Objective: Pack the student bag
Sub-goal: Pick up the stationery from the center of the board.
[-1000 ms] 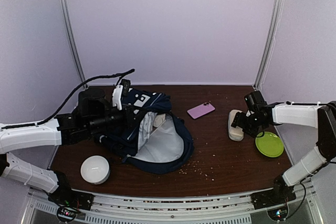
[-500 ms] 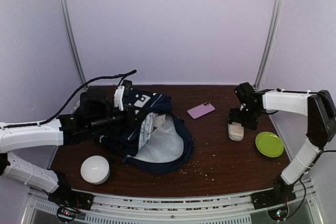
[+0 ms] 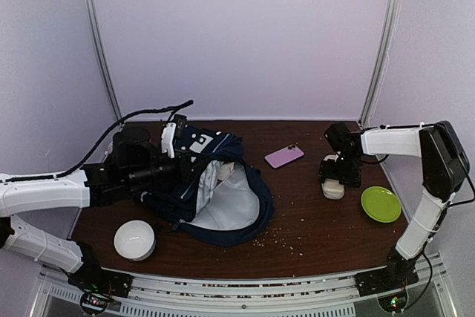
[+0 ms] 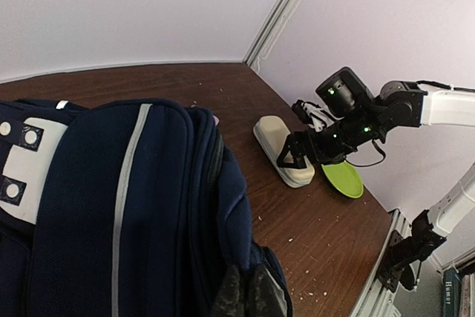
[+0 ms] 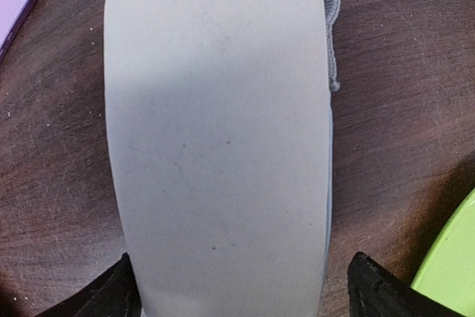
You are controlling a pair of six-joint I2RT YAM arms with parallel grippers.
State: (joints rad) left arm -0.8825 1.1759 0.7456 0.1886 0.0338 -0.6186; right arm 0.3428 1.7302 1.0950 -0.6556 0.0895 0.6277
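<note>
The student bag (image 3: 194,146) is a navy backpack lying at the left middle of the table, its mouth held open to show grey lining (image 3: 230,202). My left gripper (image 3: 178,162) is shut on the fabric of the bag's rim; in the left wrist view its fingertips (image 4: 249,291) pinch the navy edge of the bag (image 4: 133,206). An off-white oblong case (image 3: 334,188) lies at the right. My right gripper (image 3: 336,176) hangs open just above it. In the right wrist view the case (image 5: 219,139) fills the gap, with one fingertip (image 5: 111,295) on each side of it.
A pink phone (image 3: 284,156) lies behind and left of the case. A green plate (image 3: 381,203) sits to the case's right, close to the right arm. A white round container (image 3: 134,239) stands at the front left. Crumbs are scattered in front of the bag.
The right gripper has swung left and back from beside the green plate to directly over the off-white case, its jaws opening wider. The left gripper and the bag have not moved.
</note>
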